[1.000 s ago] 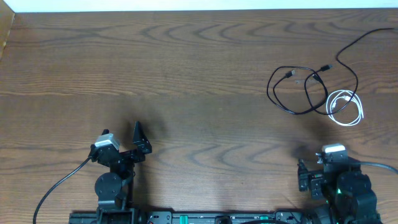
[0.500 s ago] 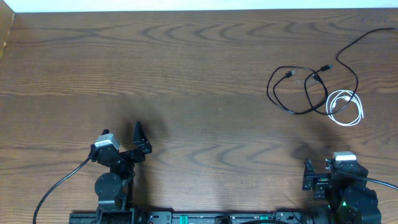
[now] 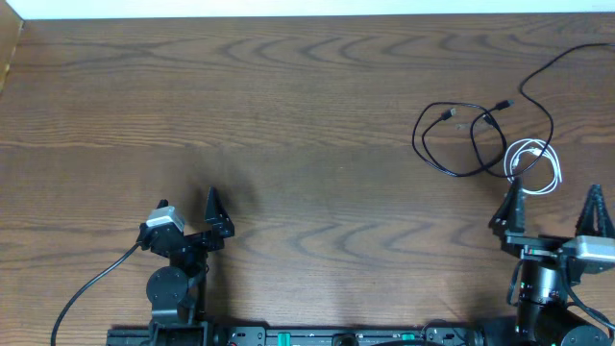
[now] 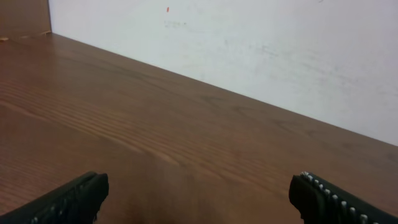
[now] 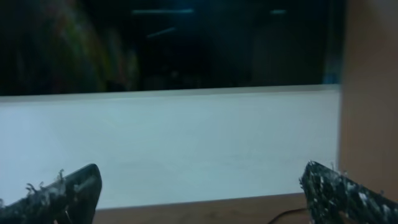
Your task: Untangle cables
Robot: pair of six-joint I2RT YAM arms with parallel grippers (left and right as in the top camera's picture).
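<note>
The cables [image 3: 485, 144] lie just beyond the right claw [image 3: 552, 204], untouched.

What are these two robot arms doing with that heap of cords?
Two robot arms are meant to untangle the cables, two black and one white, tangled at the table's right side. Neither touches them. The right claw is open near the pile; the left claw is open, far off.

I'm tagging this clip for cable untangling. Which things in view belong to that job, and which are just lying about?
Part of the job:
looped black cable
long black cable, running off the right edge
coiled white cable

Just there:
wooden table
thick black wire on the left arm
white wall
</note>
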